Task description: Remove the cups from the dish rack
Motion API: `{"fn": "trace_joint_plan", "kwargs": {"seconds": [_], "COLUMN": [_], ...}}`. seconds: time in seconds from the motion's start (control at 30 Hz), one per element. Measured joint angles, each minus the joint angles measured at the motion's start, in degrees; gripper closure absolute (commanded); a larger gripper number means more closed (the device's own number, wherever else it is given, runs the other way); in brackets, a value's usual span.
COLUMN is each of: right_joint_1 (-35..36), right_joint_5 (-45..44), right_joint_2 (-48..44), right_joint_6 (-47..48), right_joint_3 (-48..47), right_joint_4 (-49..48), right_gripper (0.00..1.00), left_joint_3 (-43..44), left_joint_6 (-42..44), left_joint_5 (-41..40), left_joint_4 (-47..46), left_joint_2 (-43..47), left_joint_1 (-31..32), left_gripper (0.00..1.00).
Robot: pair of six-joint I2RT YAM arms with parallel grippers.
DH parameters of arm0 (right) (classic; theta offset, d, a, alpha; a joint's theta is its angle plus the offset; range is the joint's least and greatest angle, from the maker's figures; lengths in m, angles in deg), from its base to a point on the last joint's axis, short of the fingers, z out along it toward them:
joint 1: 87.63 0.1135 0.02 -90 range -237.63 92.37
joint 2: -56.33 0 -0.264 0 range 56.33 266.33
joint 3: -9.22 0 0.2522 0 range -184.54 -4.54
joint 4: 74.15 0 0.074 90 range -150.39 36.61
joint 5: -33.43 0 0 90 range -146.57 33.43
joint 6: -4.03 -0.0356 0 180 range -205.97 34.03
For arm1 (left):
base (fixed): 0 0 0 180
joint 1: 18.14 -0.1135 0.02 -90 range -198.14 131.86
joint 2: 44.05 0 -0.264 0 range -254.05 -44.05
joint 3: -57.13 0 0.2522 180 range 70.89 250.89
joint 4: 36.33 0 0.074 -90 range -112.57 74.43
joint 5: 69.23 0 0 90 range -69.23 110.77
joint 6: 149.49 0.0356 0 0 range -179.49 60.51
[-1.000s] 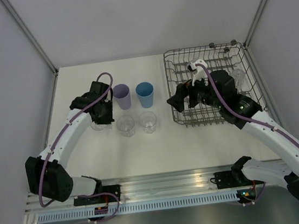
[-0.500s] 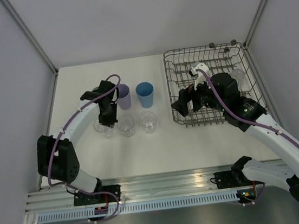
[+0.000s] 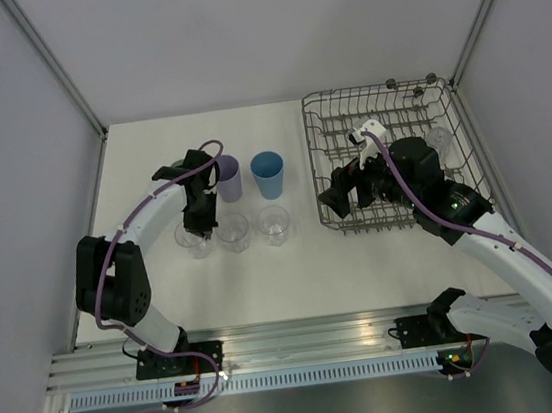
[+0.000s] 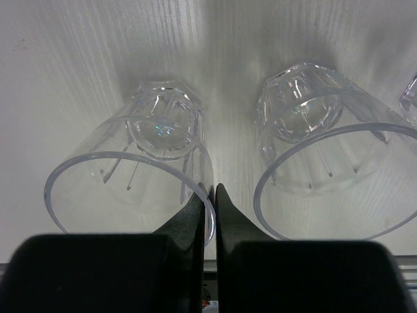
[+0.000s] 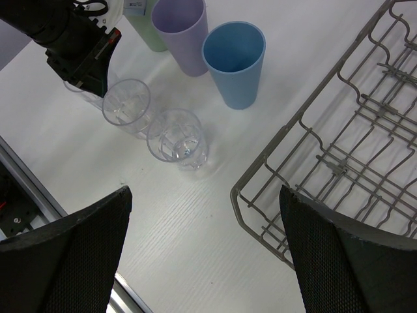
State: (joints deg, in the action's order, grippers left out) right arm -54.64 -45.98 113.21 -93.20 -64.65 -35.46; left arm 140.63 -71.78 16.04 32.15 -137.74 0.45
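Counter [image 3: 265,278], white. Left gripper [image 4: 210,208] is pressed together, pinching the rim wall of the first clear cup [image 4: 130,169]: one finger inside, one outside. The cup stands upright on the counter at the left end of the near row. Second clear cup [image 4: 313,130] is just beside it on the right, not touching. Third clear cup [image 5: 179,140] is next along, ending the row.

Behind the row stand the purple tumbler [image 5: 186,32] and the blue tumbler [image 5: 236,62], upright, close together. Mint green tumbler [image 5: 144,29] is left of the purple one, mostly hidden by the left arm.

Right gripper [image 3: 338,194] is spread wide with nothing between its fingers, hanging over the near-left corner of the dish rack [image 3: 379,87]. The rack sits on the right side of the counter. Fourth clear cup [image 3: 439,138] is inside the rack, at its right side towards the far end.
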Motion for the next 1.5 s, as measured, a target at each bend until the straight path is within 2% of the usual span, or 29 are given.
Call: {"fn": "trace_joint_plan", "kwargs": {"seconds": [0.3,0.57,0.73,0.87,0.97,1.0,1.07,1.1,1.13,1.3,1.5], "right_joint_1": [0.00,0.00,0.00,0.00,0.00,0.00,-0.04,-0.22,-0.44,-4.68,-16.52], "right_joint_5": [-0.20,-0.61,-1.64,-3.72,-8.26,-10.62,-15.37,-17.84,-20.13,-28.00,-32.41], "right_joint_2": [-0.33,-0.35,-0.33,-0.28,-0.31,-0.31,-0.31,-0.24,-0.11,1.90,6.62], "right_joint_6": [0.07,0.26,0.48,0.39,-0.24,-0.52,-1.36,-1.79,-2.34,-5.49,-7.15], "right_joint_3": [0.13,0.13,0.13,0.13,0.13,0.13,0.13,0.13,0.11,-0.04,-0.79], "right_joint_4": [0.00,0.02,0.24,0.39,0.33,0.33,0.33,0.35,0.37,0.35,-0.07], "right_gripper": [0.02,0.02,0.02,0.02,0.02,0.02,0.02,0.02,0.02,0.02,0.02], "left_joint_3": [0.00,0.00,0.00,0.00,0.00,-0.04,-0.17,-0.48,-0.79,-2.84,-8.52], "left_joint_6": [0.04,0.33,0.50,0.50,0.55,0.59,0.68,0.66,0.87,0.66,0.11], "left_joint_5": [0.59,0.59,0.72,0.94,1.22,1.42,1.90,1.95,2.03,1.38,-3.50], "left_joint_4": [0.00,0.02,0.04,0.02,-0.09,-0.13,-0.57,-1.03,-1.31,-4.31,-9.05], "left_joint_2": [-0.04,0.24,3.63,8.79,13.31,14.71,18.51,20.68,23.23,35.34,50.69], "left_joint_1": [-0.26,-0.26,-0.26,-0.26,-0.26,-0.26,-0.26,-0.26,-0.26,-0.26,-0.26], "left_gripper": [0.78,0.73,0.56,0.46,0.34,0.26,0.20,0.07,0.01,0.00,0.00]}}
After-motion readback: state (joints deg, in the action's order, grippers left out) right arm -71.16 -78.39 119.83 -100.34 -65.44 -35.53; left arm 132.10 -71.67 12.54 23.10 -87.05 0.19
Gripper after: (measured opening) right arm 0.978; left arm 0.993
